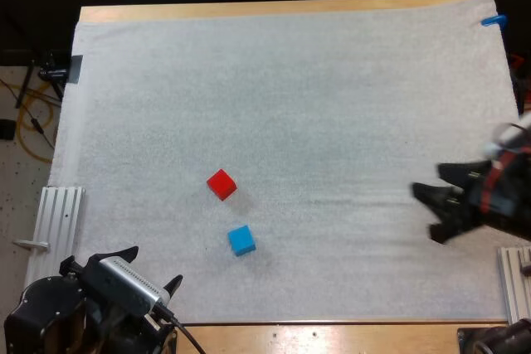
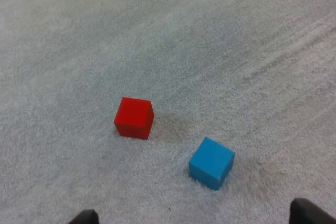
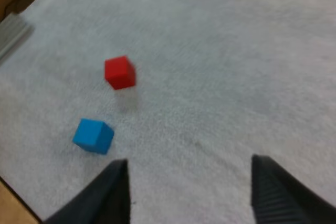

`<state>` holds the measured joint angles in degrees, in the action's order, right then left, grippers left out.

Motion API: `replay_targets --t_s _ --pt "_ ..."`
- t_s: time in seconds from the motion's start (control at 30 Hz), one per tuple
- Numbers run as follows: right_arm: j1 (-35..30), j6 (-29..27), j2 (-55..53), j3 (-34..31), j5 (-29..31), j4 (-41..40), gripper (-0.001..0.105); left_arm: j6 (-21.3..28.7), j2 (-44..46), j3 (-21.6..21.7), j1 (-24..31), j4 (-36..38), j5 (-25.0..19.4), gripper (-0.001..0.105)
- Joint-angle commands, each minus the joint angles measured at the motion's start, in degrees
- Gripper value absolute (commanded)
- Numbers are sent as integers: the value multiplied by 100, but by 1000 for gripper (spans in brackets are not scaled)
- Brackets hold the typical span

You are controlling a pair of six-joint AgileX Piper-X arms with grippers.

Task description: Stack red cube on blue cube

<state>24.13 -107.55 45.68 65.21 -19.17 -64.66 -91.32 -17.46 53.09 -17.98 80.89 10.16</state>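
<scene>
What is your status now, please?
Left hand open, empty. Right hand open, empty. Red cube on white mat, apart from blue cube, not stacked. Nothing blocks either cube.

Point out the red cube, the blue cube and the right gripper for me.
red cube (image 1: 221, 184), high view, on its top face.
blue cube (image 1: 241, 240), high view, on its top face.
right gripper (image 3: 189, 163), right wrist view, midway between the tips of its open fingers.
</scene>
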Motion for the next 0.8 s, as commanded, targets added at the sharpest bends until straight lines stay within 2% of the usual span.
replay_targets --t_s 0.0,0.03,0.07,0.33,0.57,0.77 --pt "251 -82 276 121 76 141 63 26 2 51 -22 1 33 67" --pt "485 -53 513 205 166 239 69 26 2 51 -22 1 33 67" --pt "599 -50 638 233 206 288 71 26 2 51 -22 1 33 67" --pt "1830 -25 2443 1016 1170 1008 71 26 2 51 -22 1 33 67" --pt "2492 18 3824 1649 1431 1297 71 26 2 51 -22 1 33 67" --pt "2766 502 4867 2149 1459 1606 71 26 2 51 -22 1 33 67"
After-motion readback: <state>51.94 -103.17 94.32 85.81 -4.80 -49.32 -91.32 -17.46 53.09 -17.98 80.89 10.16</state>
